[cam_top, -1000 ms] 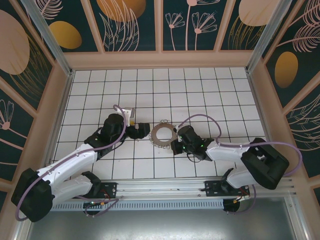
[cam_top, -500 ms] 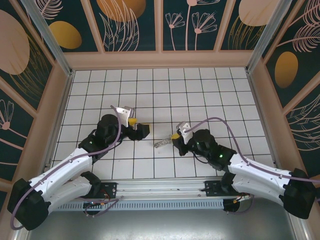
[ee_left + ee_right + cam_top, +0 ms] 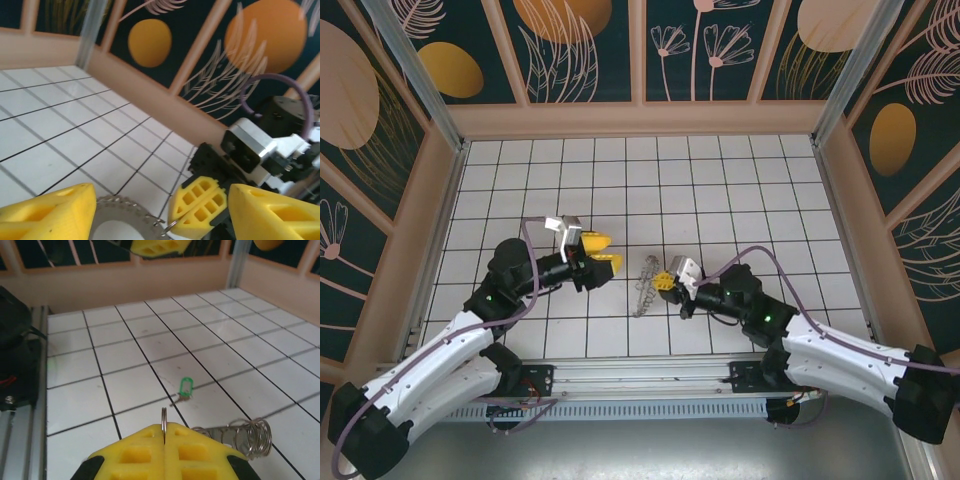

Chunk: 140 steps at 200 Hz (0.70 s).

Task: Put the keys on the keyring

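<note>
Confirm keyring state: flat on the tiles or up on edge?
On edge. The shut right gripper pinches the keyring rim between its yellow pads; from above it reads as a thin line, not a circle.

keyring [image 3: 644, 288] was flat circle on tiles [image 3: 720, 190]; now up on edge, pinched in R gripper [image 3: 667, 282]. R arm lifted, gripper still near the middle. L gripper [image 3: 602, 251] rolled, yellow fingers now pointing sideways, apart from ring.

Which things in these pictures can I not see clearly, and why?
The keyring, left wrist view: bottom edge cuts its lower half.
The keyring, right wrist view: the right gripper hides the pinched part.
The key, right wrist view: too small for any detail.
</note>
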Tool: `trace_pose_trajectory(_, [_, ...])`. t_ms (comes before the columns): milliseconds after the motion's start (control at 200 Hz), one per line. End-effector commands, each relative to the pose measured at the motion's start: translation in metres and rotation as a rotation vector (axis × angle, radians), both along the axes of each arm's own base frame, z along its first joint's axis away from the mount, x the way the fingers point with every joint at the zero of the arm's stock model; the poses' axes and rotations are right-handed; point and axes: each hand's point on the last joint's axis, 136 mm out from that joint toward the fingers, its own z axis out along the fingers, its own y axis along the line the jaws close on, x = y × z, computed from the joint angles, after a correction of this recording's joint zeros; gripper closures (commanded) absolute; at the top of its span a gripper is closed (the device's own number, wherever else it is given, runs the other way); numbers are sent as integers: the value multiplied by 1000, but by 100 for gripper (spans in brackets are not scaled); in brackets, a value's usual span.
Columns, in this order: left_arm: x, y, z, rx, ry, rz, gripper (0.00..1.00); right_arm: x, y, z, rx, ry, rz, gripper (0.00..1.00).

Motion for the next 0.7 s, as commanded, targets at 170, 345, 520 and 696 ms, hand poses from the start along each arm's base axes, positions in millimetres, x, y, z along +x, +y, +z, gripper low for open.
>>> trace_pose_trajectory(170, [-37, -16, 27, -67, -124, -186, 31, -34, 3, 70, 250, -119, 178, 100])
trace_pose_trajectory(345, [-56, -27, 29, -59, -240, -274, 21, -36, 1, 85, 298, -98, 196, 100])
trace_pose_trajectory(520, [-57, -29, 29, -49, -291, -255, 23, -42, -3, 97, 347, -71, 236, 100])
trace_pose_trajectory(696, [-58, -36, 21, -12, -289, -263, 39, -48, -6, 106, 385, -60, 278, 100])
